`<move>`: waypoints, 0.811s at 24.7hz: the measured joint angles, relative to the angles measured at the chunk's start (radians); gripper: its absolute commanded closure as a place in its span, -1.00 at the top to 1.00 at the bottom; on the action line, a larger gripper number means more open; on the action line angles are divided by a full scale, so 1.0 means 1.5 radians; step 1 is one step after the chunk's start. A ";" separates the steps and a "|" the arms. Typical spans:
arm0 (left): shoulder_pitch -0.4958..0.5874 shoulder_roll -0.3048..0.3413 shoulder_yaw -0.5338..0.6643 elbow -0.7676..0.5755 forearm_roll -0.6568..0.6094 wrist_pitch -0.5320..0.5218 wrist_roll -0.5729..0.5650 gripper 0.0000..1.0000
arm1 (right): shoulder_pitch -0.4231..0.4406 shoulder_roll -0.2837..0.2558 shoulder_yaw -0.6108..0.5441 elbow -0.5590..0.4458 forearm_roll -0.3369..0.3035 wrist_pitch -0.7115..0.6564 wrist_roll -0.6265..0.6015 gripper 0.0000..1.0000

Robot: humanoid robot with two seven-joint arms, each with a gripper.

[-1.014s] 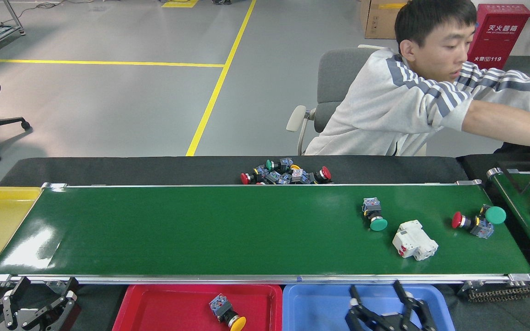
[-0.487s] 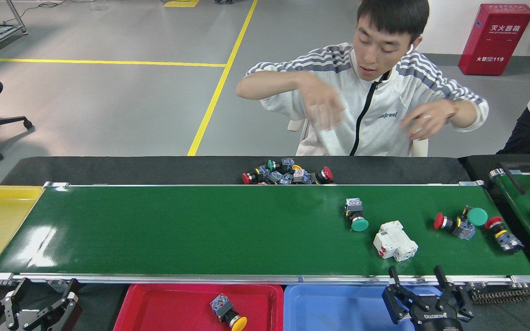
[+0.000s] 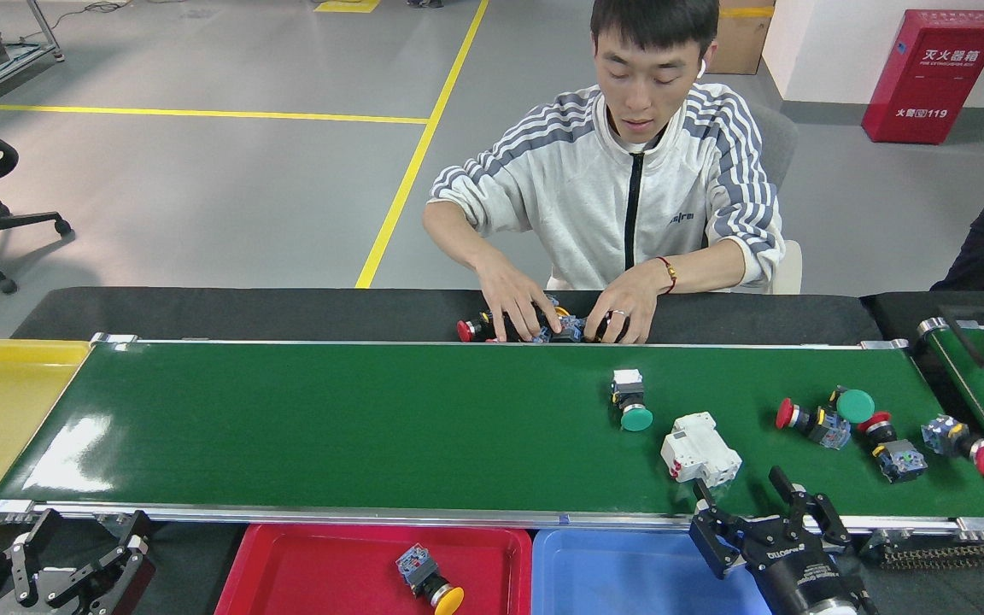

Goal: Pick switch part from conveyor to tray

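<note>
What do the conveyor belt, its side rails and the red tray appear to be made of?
Conveyor belt: probably rubber or PVC, glossy dark green; it mirrors ceiling light at the left.
Side rails: likely aluminium, silvery with a metallic sheen.
Red tray: seemingly moulded plastic, smooth, uniform colour, rounded rim.

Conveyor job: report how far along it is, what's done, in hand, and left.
Done: one yellow-capped switch lies in the red tray; the blue tray shows nothing inside. In hand: the right end effector, open and holding nothing, sits at the conveyor's near rail beside the white breaker-like part. Left: that part, a green-capped switch and the switches further right. The left end effector rests off the belt.
</note>
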 measured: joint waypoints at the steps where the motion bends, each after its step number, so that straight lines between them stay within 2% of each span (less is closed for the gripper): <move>1: -0.001 0.000 0.000 0.000 0.000 0.000 0.000 1.00 | -0.007 0.000 0.008 0.005 0.000 0.000 0.000 0.97; 5: -0.004 0.000 -0.001 0.003 -0.001 0.000 0.000 1.00 | -0.036 0.003 0.047 0.028 0.000 -0.002 0.004 0.96; 6: -0.006 0.000 -0.001 0.004 -0.001 0.000 0.000 1.00 | -0.042 0.007 0.054 0.034 0.000 -0.002 0.006 0.91; 7: -0.007 0.000 -0.003 0.004 -0.001 0.000 0.000 1.00 | -0.047 0.012 0.060 0.041 0.000 -0.002 0.008 0.72; 9: -0.010 0.000 -0.008 0.005 -0.008 -0.001 0.000 1.00 | -0.053 0.018 0.076 0.055 0.002 -0.002 0.011 0.15; 12: -0.014 0.000 -0.012 0.006 -0.022 -0.002 0.000 1.00 | -0.059 0.012 0.094 0.060 0.007 0.000 0.013 -0.61; 14: -0.017 0.000 -0.012 0.006 -0.024 -0.002 0.000 1.00 | -0.059 0.007 0.099 0.060 0.014 -0.003 0.013 -0.91; 15: -0.017 0.000 -0.012 0.006 -0.024 -0.002 0.000 1.00 | -0.060 0.007 0.099 0.060 0.016 -0.005 0.013 -0.97; 20: -0.016 0.000 -0.012 0.006 -0.024 -0.002 0.000 1.00 | -0.059 0.007 0.103 0.055 0.017 -0.019 0.015 -0.97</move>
